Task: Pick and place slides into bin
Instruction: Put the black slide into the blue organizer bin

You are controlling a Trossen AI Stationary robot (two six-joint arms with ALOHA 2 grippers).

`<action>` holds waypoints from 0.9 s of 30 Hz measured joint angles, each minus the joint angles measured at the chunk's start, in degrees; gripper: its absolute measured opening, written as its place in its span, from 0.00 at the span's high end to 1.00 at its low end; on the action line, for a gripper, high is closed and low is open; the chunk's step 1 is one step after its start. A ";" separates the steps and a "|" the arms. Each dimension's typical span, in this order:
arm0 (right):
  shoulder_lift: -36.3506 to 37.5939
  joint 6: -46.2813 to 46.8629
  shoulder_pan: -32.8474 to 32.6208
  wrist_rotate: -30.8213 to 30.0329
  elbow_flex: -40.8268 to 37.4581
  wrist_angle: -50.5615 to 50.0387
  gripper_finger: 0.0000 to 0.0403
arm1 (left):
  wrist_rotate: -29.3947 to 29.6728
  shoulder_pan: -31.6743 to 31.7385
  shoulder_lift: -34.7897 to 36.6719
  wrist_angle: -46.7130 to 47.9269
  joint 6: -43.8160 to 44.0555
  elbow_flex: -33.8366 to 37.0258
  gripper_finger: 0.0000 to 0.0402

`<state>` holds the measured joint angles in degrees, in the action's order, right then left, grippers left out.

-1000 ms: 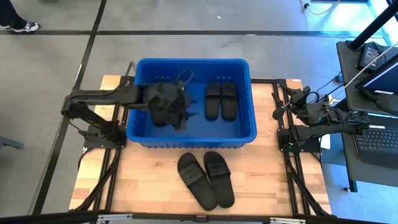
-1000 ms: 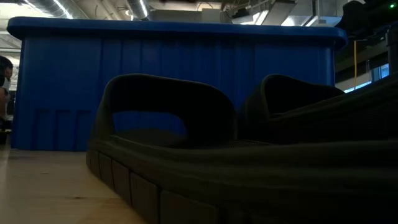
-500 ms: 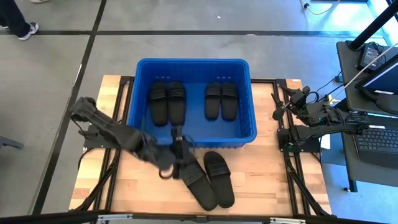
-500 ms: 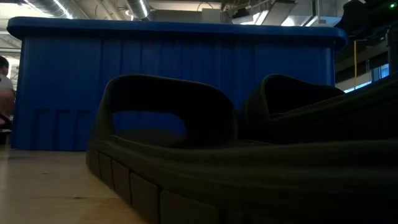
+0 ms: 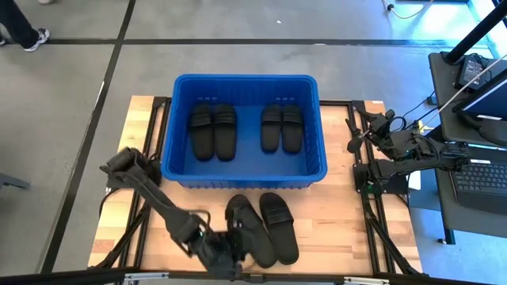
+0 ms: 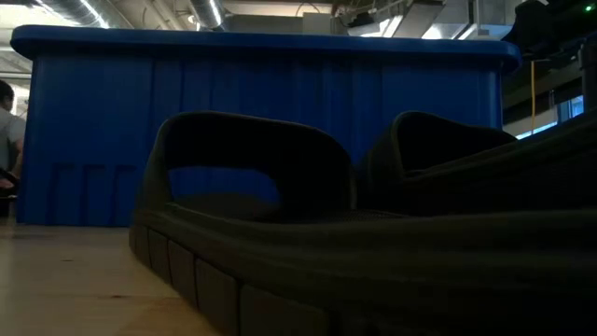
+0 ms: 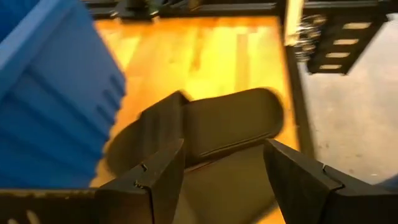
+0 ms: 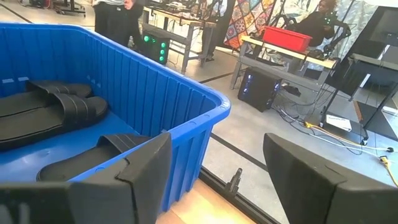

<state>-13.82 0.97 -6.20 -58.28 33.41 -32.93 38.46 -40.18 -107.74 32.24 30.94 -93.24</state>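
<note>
Four matte black slides (image 5: 212, 131) lie in pairs inside the ribbed blue bin (image 5: 244, 181); two more (image 5: 262, 228) rest on the pale wooden surface (image 5: 333, 222) just before it. The left end effector (image 5: 230, 255) – spread wide, empty – hovers at them. The right end effector (image 5: 359, 143) waits – also wide – beside the bin.

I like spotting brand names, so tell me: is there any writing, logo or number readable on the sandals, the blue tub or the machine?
None can be read.
The slides: plain black, no visible marking.
The bin: bare blue plastic, no label.
The open left claw: no lettering.
The screens at the table's right edge: too small to read.
</note>
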 joint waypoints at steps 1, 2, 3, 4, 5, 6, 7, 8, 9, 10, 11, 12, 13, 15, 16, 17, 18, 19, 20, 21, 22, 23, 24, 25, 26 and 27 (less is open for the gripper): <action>0.00 0.00 0.00 0.00 -0.02 0.03 0.37 | 0.06 -0.54 -1.46 1.49 0.07 -2.63 0.47; 0.00 0.00 0.00 0.02 0.00 0.03 0.37 | 0.06 -1.05 -3.16 3.62 0.39 -5.52 0.47; 0.00 0.02 0.00 0.02 0.00 0.07 0.37 | 0.02 -1.41 -5.07 6.19 0.99 -8.64 0.47; 0.00 0.05 0.00 0.02 0.00 0.07 0.37 | -0.02 -1.67 -6.94 9.02 1.92 -11.76 0.47; 0.00 0.12 0.00 0.02 -0.01 0.07 0.37 | -0.12 -1.76 -8.92 12.31 3.20 -14.99 0.47; 0.00 0.27 0.00 0.03 0.00 0.09 0.37 | -0.47 -1.71 -10.89 15.70 4.73 -18.27 0.47; 0.00 0.32 0.00 0.05 0.00 0.10 0.37 | -1.01 -1.65 -12.81 19.27 6.52 -21.41 0.47; 0.00 0.44 0.00 0.07 0.00 0.12 0.37 | -1.76 -1.62 -14.60 22.82 8.66 -24.33 0.47; 0.00 0.61 0.00 0.11 0.00 0.12 0.37 | -2.57 -1.57 -16.41 26.32 10.97 -26.99 0.47; 0.00 0.74 0.00 0.54 0.00 0.12 0.37 | -3.54 -1.55 -18.11 29.45 13.46 -29.49 0.47; 0.00 0.76 0.01 1.36 -0.01 0.11 0.37 | -4.64 -1.50 -19.67 32.25 15.99 -31.53 0.47; 0.00 0.76 0.00 1.84 0.00 0.09 0.37 | -5.67 -1.40 -21.14 35.10 18.44 -33.35 0.47; 0.00 0.76 0.00 2.60 0.00 0.10 0.37 | -6.47 -1.40 -22.55 37.58 20.64 -34.88 0.47; 0.00 0.79 0.00 3.30 0.00 0.09 0.37 | -7.72 -1.28 -24.95 41.08 23.96 -36.82 0.47; 0.00 0.75 0.00 3.75 0.00 0.10 0.37 | -8.23 -1.12 -25.88 42.47 25.21 -37.19 0.47; 0.00 0.69 0.00 4.10 0.00 0.12 0.37 | -8.60 -0.93 -26.74 43.61 26.36 -37.21 0.47; 0.00 0.59 0.00 4.15 0.00 0.12 0.37 | -9.17 -0.67 -27.53 44.49 27.34 -37.21 0.47; 0.00 0.55 0.00 4.19 0.00 0.12 0.37 | -9.54 -0.44 -28.34 45.56 28.27 -37.21 0.47; 0.00 0.55 0.00 4.19 0.00 0.12 0.37 | -9.67 -0.19 -29.04 46.79 29.20 -37.21 0.47; 0.00 0.52 0.00 4.17 0.00 0.12 0.37 | -9.69 0.07 -29.64 47.77 30.07 -37.21 0.47; 0.00 0.52 0.00 4.17 0.00 0.12 0.37 | -9.69 0.37 -30.07 48.64 30.59 -37.21 0.47; 0.00 0.52 0.00 4.19 -0.01 0.12 0.37 | -9.71 0.69 -30.58 49.55 31.18 -37.21 0.47; 0.00 0.52 0.00 4.18 0.00 0.12 0.37 | -9.69 1.06 -30.94 50.55 31.82 -37.23 0.47; 0.00 0.52 0.00 4.18 -0.01 0.12 0.37 | -9.67 1.40 -31.38 51.46 31.94 -37.23 0.47; 0.00 0.52 0.00 4.17 0.00 0.12 0.37 | -9.69 1.81 -31.75 52.18 31.94 -37.23 0.47; 0.02 0.52 0.00 4.17 0.00 0.14 0.37 | -9.69 2.09 -31.91 53.16 31.96 -37.21 0.47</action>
<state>-13.81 1.50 -6.20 -54.11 33.41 -32.80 28.77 -38.09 -139.65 85.40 62.90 -130.45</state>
